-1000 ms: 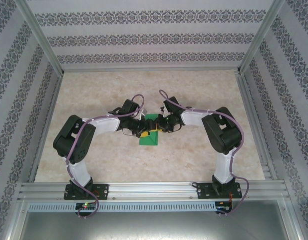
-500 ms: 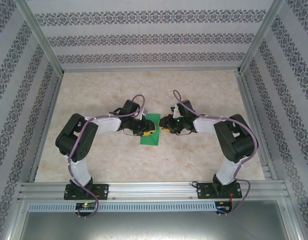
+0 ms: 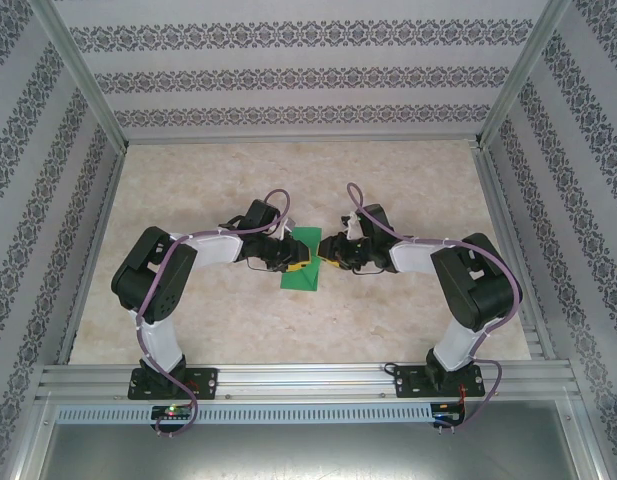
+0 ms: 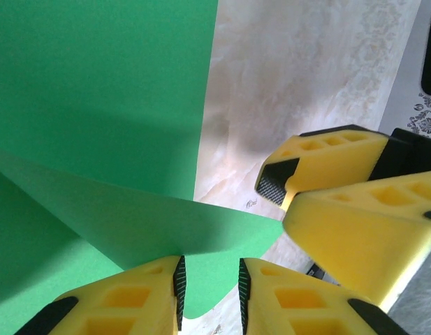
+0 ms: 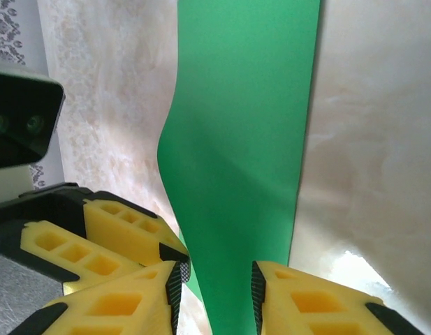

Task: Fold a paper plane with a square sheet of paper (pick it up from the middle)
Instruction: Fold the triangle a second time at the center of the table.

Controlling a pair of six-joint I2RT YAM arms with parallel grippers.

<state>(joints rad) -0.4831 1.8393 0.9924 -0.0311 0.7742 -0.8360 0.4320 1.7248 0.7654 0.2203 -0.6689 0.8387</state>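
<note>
Paper point(image 3: 298, 281), thin, plain and bright green, lay close to the middle of the marbled beige bench point(image 3: 418, 180). From above it showed as a narrow strip running away from the arm bases, with both sets of jaws meeting over it from either side. The left arm point(image 3: 153, 290) rose from its base on the near aluminium rail point(image 3: 308, 378), bent at a black elbow held high, and sent its white forearm rightward and inward, the wrist tipped down at the strip's left edge; a purple cable point(image 3: 278, 191) looped over that wrist. The right arm point(image 3: 473, 285) mirrored it, elbow up on the right, forearm reaching leftward, wrist pitched down just beside the strip's right edge. Through the left wrist camera, the left jaws stood released, their two yellow fingers point(image 4: 124, 307) with ribbed black pads set apart by a clear gap. A raised flap of the paper crossed in front of the flat part and dipped into that gap, and whether either pad touched it could not be told. The flap's point came right up to the yellow fingers of the right jaws, which sat just beside the left ones. Through the right wrist camera, the right jaws were likewise released, fingers point(image 5: 299, 307) parted. The green strip ran up from the gap between them, its left edge bowed outward partway along while its right edge lay straight.
</note>
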